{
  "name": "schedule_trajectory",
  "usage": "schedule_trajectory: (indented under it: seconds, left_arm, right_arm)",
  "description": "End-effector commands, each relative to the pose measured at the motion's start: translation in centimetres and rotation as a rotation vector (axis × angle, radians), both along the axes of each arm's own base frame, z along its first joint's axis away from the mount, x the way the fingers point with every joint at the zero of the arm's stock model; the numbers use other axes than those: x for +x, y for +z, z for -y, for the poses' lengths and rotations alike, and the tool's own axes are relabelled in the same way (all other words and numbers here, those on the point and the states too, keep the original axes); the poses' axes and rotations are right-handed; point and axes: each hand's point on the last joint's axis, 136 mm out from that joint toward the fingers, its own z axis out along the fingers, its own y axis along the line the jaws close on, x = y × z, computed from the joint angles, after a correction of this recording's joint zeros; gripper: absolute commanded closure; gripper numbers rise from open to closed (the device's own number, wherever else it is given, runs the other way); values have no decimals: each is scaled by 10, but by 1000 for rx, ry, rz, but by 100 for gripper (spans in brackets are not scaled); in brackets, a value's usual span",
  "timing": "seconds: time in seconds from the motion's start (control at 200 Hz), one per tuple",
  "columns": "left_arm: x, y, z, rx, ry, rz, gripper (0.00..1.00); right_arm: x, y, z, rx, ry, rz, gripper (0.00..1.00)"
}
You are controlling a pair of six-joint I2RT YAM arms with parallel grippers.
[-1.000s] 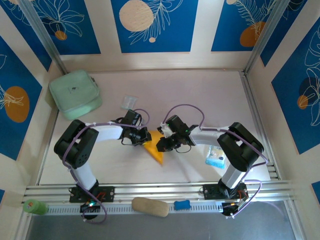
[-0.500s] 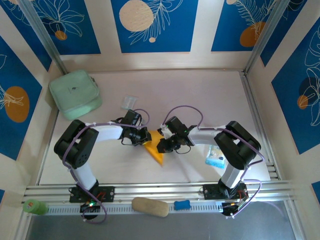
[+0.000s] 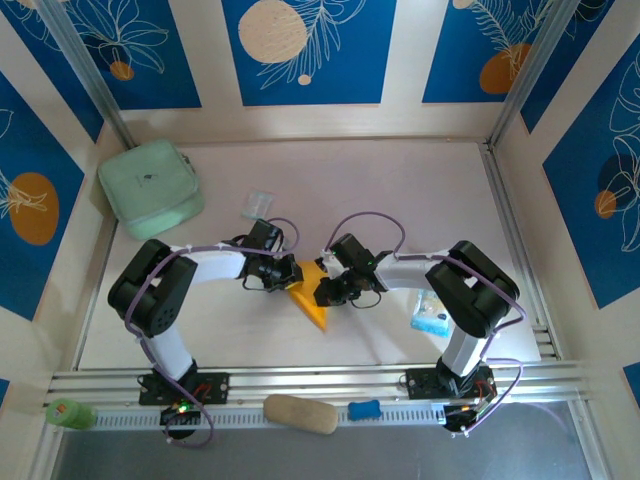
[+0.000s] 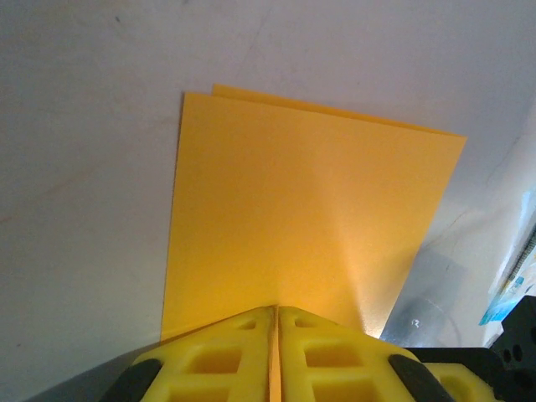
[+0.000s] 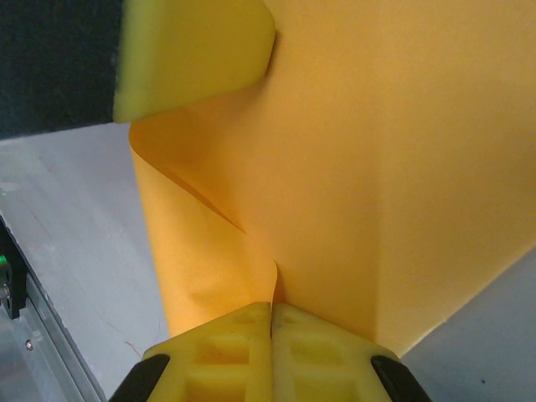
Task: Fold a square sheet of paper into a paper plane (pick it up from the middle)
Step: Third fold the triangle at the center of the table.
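Note:
The square sheet of paper (image 3: 313,297), orange-yellow, is folded into a pointed wedge between the two arms, its tip toward the near edge. My left gripper (image 3: 292,274) is shut on its left edge; in the left wrist view the doubled paper (image 4: 310,201) spreads flat ahead of the closed left gripper (image 4: 276,311). My right gripper (image 3: 322,292) is shut on the right side; in the right wrist view a raised flap of the paper (image 5: 209,251) is pinched in the right gripper (image 5: 272,308), and a yellow left fingertip (image 5: 193,50) holds the far corner. A finished paper plane is out of view.
A mint-green pouch (image 3: 150,188) sits at the back left, a clear wrapper (image 3: 258,204) behind the left gripper. A blue-and-white packet (image 3: 432,314) lies by the right arm. A tan oval lump (image 3: 300,413) and a blue piece (image 3: 364,409) rest on the front rail.
The right arm's elbow has swung slightly left and its gripper has crept a little toward the left gripper. Both grips on the paper are unchanged.

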Motion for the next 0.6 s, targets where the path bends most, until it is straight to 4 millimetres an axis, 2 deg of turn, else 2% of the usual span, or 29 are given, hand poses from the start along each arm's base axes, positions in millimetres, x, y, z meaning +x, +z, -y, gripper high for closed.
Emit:
schedule_trajectory:
  seconds: [0.0, 0.205, 0.44, 0.515, 0.595]
  left_arm:
    - [3, 7, -4, 15, 4, 21, 90]
    - [13, 29, -3, -15, 24, 107, 85]
    - [18, 60, -10, -12, 45, 208, 73]
    - [14, 63, -15, -4, 57, 212, 74]
    - [6, 63, -18, -16, 67, 198, 81]
  right_arm:
    - [-6, -14, 9, -55, -4, -15, 96]
    - [0, -10, 12, -51, 16, 4, 96]
    - [2, -8, 8, -39, 3, 0, 97]
    - [1, -9, 8, -38, -2, 0, 96]
    - [-1, -11, 8, -33, -6, -9, 96]
